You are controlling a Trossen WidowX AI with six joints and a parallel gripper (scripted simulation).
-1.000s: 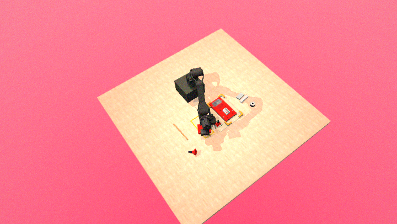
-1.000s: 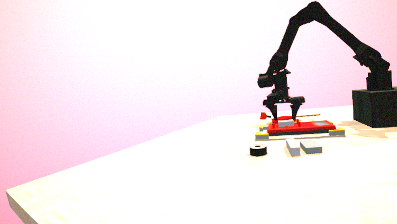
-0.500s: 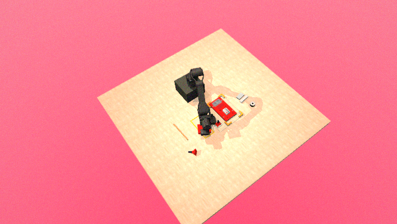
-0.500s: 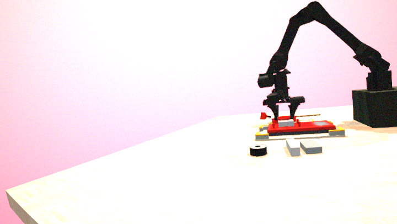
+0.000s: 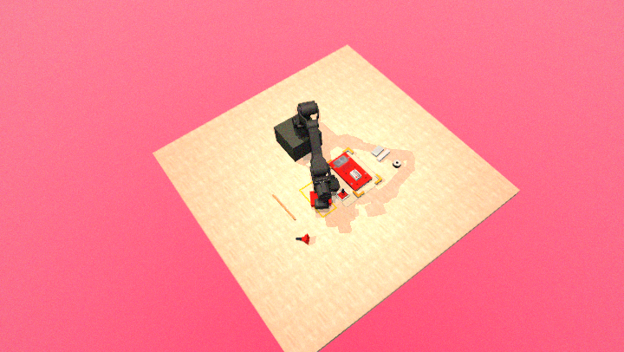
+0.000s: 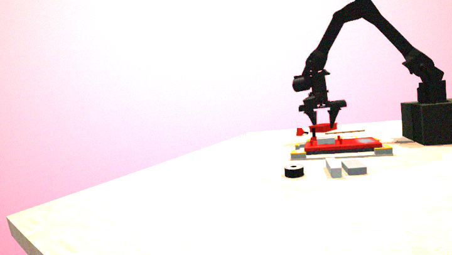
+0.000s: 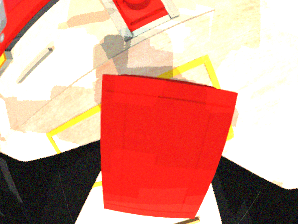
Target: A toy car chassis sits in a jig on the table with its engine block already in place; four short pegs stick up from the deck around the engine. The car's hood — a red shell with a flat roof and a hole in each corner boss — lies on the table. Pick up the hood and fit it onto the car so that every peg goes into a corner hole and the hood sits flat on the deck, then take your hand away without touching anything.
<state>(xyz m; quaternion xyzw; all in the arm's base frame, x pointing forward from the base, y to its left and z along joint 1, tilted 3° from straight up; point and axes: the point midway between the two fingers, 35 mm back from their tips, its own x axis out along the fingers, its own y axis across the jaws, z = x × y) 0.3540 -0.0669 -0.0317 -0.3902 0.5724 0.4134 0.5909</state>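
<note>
Table point(image 5: 244, 174) point(image 6: 158, 205) point(image 7: 270, 125) bore the chassis point(image 5: 347, 167) point(image 6: 357, 144) point(image 7: 30, 15), with clearance over it advisable before any sideways carry. Gripper point(image 5: 322, 203) point(image 6: 322, 125) point(image 7: 160, 153): fingers fairly wide, clamped across the hood point(image 5: 313, 199) point(image 6: 322, 127) point(image 7: 160, 150), which was raised beside the chassis, not yet fitted. A steady squeeze and level roof suited the lift; holes then needed squaring above the pegs point(image 6: 338, 138) before a slow, vertical descent.

Wide grey block point(image 5: 377, 151) point(image 6: 354, 168) and narrow pale block point(image 5: 383, 155) point(image 6: 333, 168), lying side by side. Black-sided ring point(image 5: 396, 166) point(image 6: 294, 173) near those 2, flat. Thin tan stick point(image 5: 283, 207) point(image 6: 346, 131) lying well apart. Red flared piece point(image 5: 305, 238) point(image 6: 299, 131), black stem, on its side.
</note>
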